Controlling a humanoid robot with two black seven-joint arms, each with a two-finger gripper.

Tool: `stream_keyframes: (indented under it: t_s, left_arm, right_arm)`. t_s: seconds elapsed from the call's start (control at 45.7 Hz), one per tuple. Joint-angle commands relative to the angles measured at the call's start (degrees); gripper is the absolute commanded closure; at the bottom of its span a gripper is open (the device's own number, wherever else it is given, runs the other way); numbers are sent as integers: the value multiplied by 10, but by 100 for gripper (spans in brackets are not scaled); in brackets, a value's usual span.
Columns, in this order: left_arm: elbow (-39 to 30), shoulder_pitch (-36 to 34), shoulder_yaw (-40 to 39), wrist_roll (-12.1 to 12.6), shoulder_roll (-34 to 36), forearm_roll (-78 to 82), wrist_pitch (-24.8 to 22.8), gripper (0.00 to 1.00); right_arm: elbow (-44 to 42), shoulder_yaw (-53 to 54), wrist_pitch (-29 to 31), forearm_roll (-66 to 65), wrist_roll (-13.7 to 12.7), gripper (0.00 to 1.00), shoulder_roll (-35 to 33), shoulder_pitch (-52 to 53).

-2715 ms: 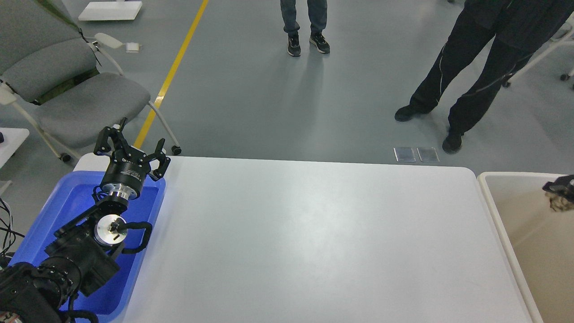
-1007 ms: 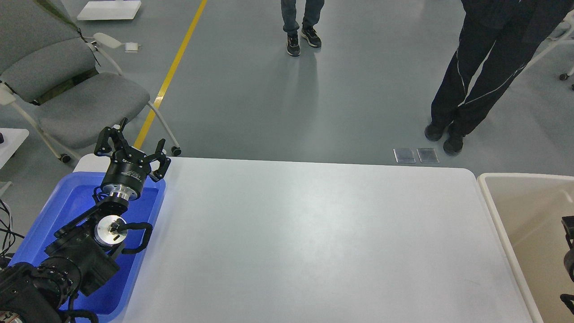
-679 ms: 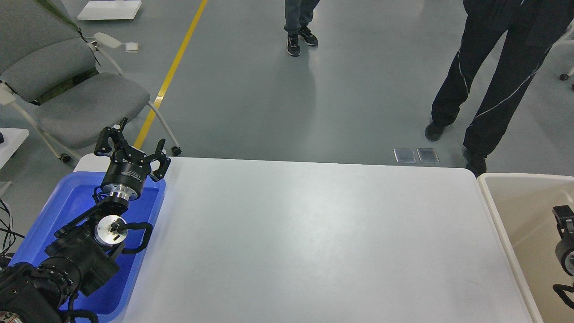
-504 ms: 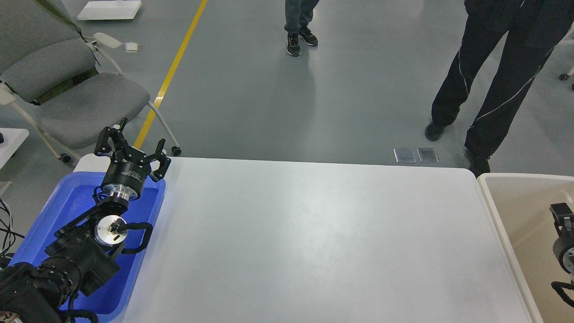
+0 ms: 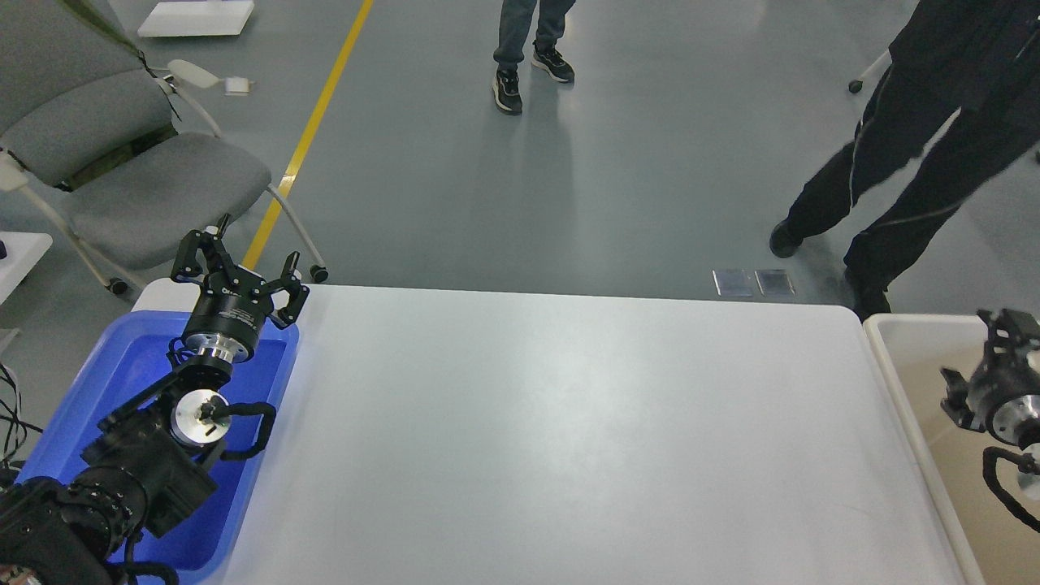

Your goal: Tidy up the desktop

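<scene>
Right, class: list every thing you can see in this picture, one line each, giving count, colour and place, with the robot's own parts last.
Desktop: one, white, centre.
Tray: one, blue, left end of desktop.
Bin: one, beige, right of desktop.
Chair: one, grey, far left on floor.
Floor line: one, yellow, beside chair.
People: two, dark trousers, one at top centre, one at top right.
Floor plates: two, grey, behind desktop.
Left end effector: one, black, open, above tray.
Right end effector: one, black, above bin, partly cut off.
</scene>
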Motion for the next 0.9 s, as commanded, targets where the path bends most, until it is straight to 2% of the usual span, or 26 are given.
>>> stream_keyframes:
  t_s: [0.0, 0.109, 0.197, 0.394, 0.482, 0.876]
  left_arm:
    - [0, 0, 0, 0, 0, 0, 0, 0]
    - [0, 0, 0, 0, 0, 0, 0, 0]
    - [0, 0, 0, 0, 0, 0, 0, 0]
    - [0, 0, 0, 0, 0, 0, 0, 0]
    - [0, 0, 0, 0, 0, 0, 0, 0]
    - [-1, 0, 0, 0, 0, 0, 0, 0]
  right_arm:
    - [227, 242, 7, -96, 52, 0, -18, -94]
    - [300, 337, 6, -173, 55, 0, 27, -146]
    - [317, 374, 1, -228, 57, 0, 75, -167]
    - [323, 382, 2, -276, 84, 0, 147, -197]
    - [320, 381, 0, -294, 88, 0, 169, -197]
    - [293, 380, -9, -301, 88, 0, 175, -189]
